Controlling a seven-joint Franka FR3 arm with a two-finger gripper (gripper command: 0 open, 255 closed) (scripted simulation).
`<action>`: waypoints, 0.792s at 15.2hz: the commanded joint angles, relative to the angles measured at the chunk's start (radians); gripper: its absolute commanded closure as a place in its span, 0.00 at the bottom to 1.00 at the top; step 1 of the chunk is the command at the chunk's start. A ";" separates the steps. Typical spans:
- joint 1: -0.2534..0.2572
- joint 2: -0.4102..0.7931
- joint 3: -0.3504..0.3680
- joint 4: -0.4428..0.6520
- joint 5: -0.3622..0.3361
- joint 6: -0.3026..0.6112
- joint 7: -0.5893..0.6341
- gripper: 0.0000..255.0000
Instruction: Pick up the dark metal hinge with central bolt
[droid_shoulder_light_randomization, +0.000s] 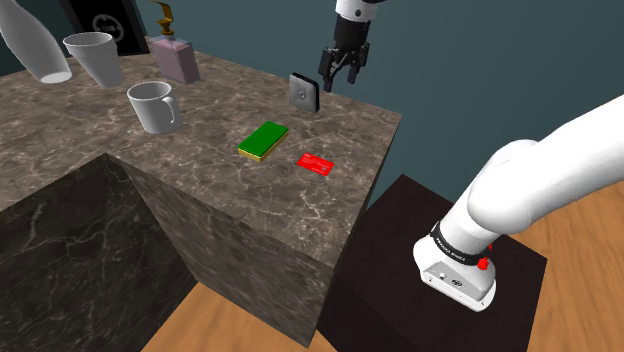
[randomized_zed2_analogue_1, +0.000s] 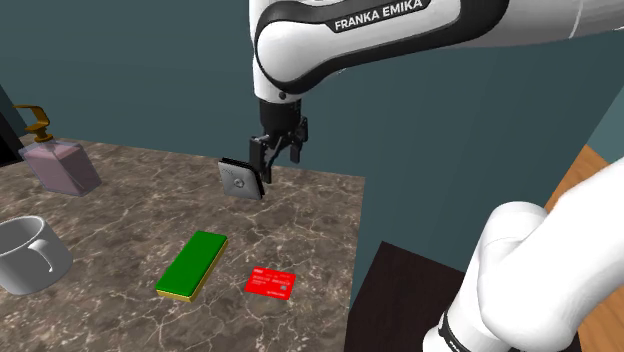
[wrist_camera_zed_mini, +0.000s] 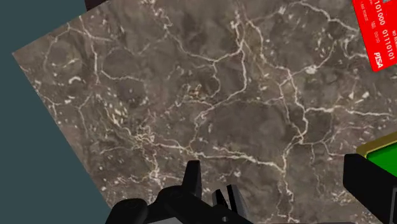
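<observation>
Hinge (droid_shoulder_light_randomization: 304, 92), dark grey with a bolt at its middle, stands up on edge just outside the jaws, which hang wide apart and clasp nothing over the marbled table (droid_shoulder_light_randomization: 200, 175), green block (droid_shoulder_light_randomization: 263, 139) and red card (droid_shoulder_light_randomization: 315, 163) lying farther from them

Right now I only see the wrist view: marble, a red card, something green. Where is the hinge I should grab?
Observer: The hinge is upright right beside the hand, near the counter's far edge; whether it touches the counter, I cannot tell.
Visitor: What does it look like?
Observer: A grey square plate with a round bolt in its middle.
Visitor: Anything else up there?
Observer: A white mug stands on the counter, apart from the hinge.
</observation>
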 joint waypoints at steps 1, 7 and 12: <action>-0.004 0.067 -0.004 0.034 -0.005 0.059 -0.009 0.00; -0.009 0.259 -0.010 0.164 -0.013 0.193 -0.026 0.00; -0.011 0.342 -0.012 0.207 -0.015 0.261 -0.033 0.00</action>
